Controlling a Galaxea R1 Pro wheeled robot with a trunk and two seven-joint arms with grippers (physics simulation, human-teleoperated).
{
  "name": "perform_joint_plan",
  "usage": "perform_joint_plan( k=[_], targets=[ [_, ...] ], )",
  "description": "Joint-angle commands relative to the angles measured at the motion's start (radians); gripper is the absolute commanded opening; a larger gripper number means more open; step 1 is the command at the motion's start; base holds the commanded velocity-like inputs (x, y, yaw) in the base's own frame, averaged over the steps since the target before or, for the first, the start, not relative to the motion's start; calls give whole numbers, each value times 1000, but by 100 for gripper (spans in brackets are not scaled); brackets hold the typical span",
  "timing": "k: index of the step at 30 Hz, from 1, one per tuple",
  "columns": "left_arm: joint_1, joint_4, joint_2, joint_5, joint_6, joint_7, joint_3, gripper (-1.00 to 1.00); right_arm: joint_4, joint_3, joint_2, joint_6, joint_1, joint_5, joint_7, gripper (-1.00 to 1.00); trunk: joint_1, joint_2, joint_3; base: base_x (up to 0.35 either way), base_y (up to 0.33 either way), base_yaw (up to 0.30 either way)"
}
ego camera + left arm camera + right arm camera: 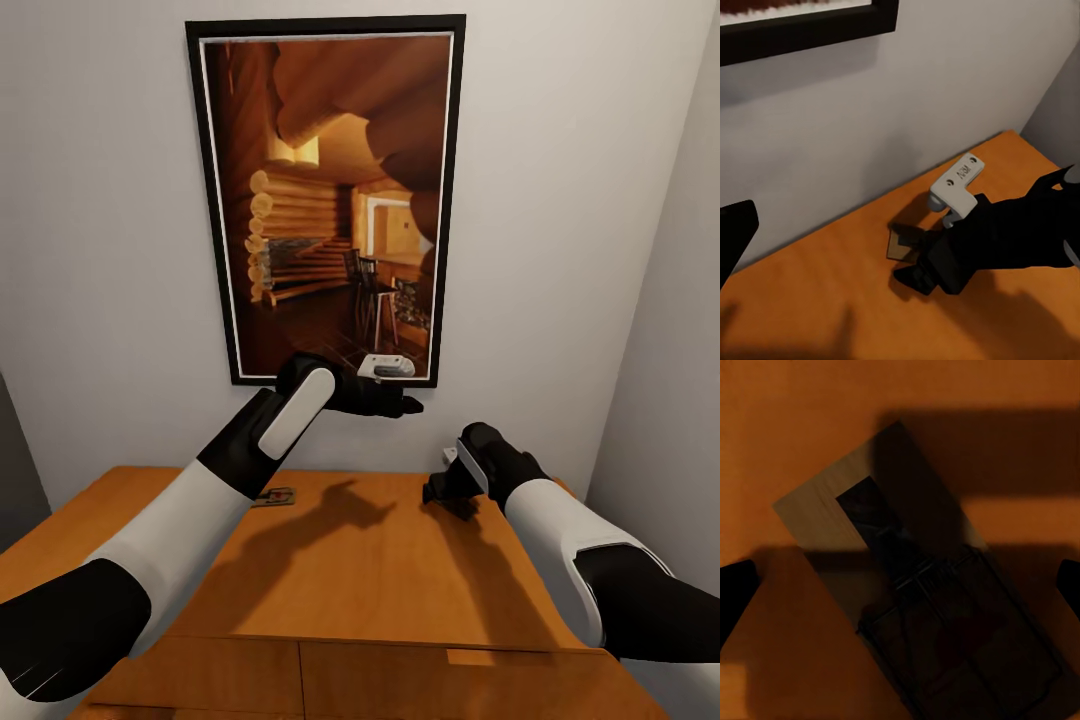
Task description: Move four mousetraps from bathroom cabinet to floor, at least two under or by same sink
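Head view: left gripper (408, 404) raised over cabinet (380, 570), in front of framed picture (325, 200); finger spread cannot tell. Right gripper (437, 490) angled down close over cabinet top near back wall. One mousetrap (277, 497) lies flat on top, beside left forearm.

Left wrist view: right gripper (916, 276) low over second mousetrap (900, 245), partly hidden beneath it.

Right wrist view: mousetrap (922, 585) flat on cabinet top, between widely spread fingertips (735, 592), untouched.

Looks like a home interior, simulator render: plain white walls (110, 250) meeting in a corner, black-framed picture (325, 200) of a log-cabin room hung over an orange-brown wooden cabinet (380, 590) w/ drawer fronts, i.e. domestic furniture, not lab/shop.
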Motion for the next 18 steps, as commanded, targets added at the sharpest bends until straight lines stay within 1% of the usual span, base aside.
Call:
perform_joint_plan(
  k=[1,18],
  targets=[
    [-1,-1,0,10,2,10,-1,100,54,9,-1,3,0,28,5,100,0,-1,-2,0,0,0],
    [-1,-2,0,10,2,10,-1,100,58,9,0,3,0,27,4,100,0,-1,-2,0,0,0]
  ],
)
